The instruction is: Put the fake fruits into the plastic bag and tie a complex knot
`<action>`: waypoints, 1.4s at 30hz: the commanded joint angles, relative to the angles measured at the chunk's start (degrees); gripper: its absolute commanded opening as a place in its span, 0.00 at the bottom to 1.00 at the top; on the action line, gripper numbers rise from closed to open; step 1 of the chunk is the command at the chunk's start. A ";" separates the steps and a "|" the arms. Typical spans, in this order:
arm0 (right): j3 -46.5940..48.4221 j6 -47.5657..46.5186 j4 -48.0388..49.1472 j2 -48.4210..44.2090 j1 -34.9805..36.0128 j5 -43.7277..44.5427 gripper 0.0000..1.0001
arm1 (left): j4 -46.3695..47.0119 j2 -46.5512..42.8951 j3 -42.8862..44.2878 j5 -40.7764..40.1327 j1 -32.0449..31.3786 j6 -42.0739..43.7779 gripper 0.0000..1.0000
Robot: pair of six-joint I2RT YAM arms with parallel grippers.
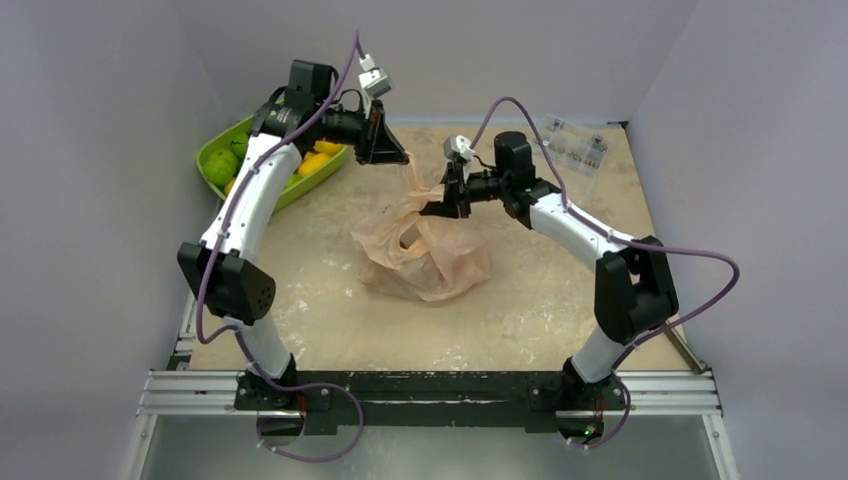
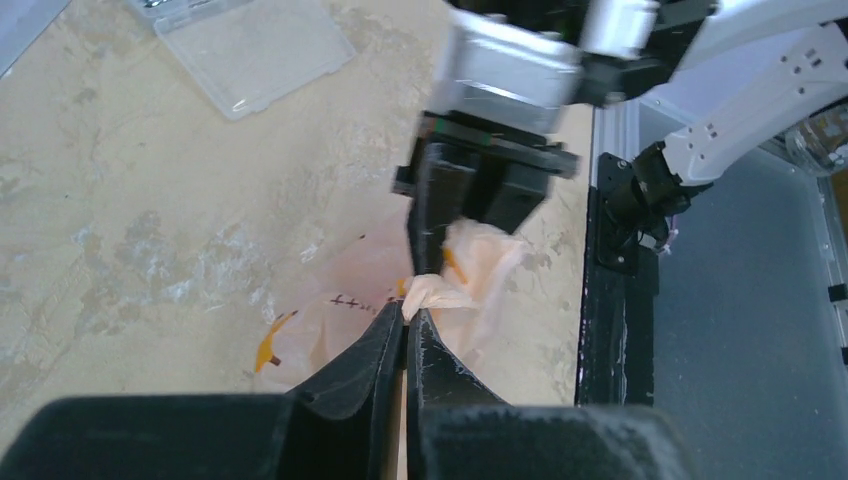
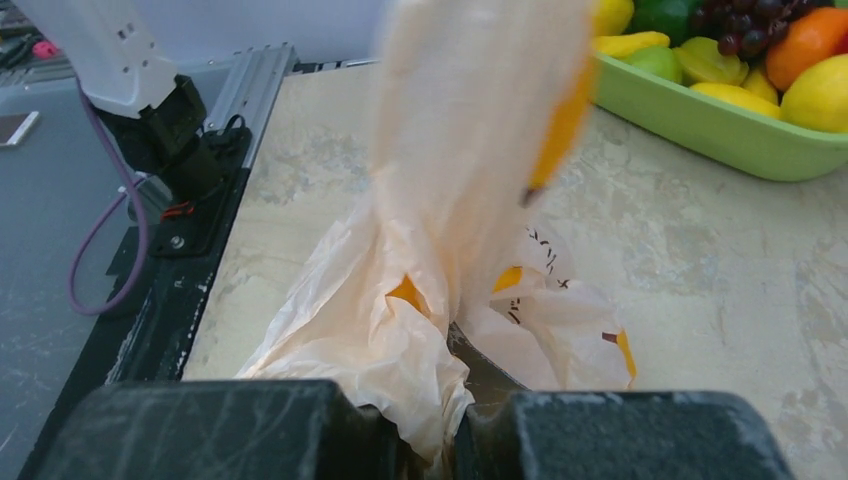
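The left pincer (image 2: 405, 312) and right pincer (image 3: 448, 395) each clamp the bag (image 1: 425, 255), thin, limp and slippery, probably best gripped by its bunched straps (image 2: 438, 293).

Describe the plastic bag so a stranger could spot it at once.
On the beige table, look midway between the two arms. The plastic bag sits there, its top pinched by the left gripper and right gripper. It alone is crinkly translucent peach film, unlike the rigid green tray and clear box.
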 commanded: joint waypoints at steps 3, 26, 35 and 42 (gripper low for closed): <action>-0.87 17.38 12.87 3.81 0.07 4.50 0.06 | 2.50 -12.68 -8.30 1.47 -5.78 1.85 0.00; -8.39 39.85 22.00 0.47 -0.37 11.83 0.00 | 24.92 -13.44 -42.95 -53.03 -10.43 -5.81 0.00; -8.03 38.68 20.30 0.43 -0.37 8.13 0.00 | 34.56 -14.73 -44.86 -31.45 -8.07 -11.88 0.00; -9.73 34.25 15.46 -3.21 -0.36 15.22 0.00 | 33.82 -19.85 -50.00 -25.19 -8.73 -13.80 0.00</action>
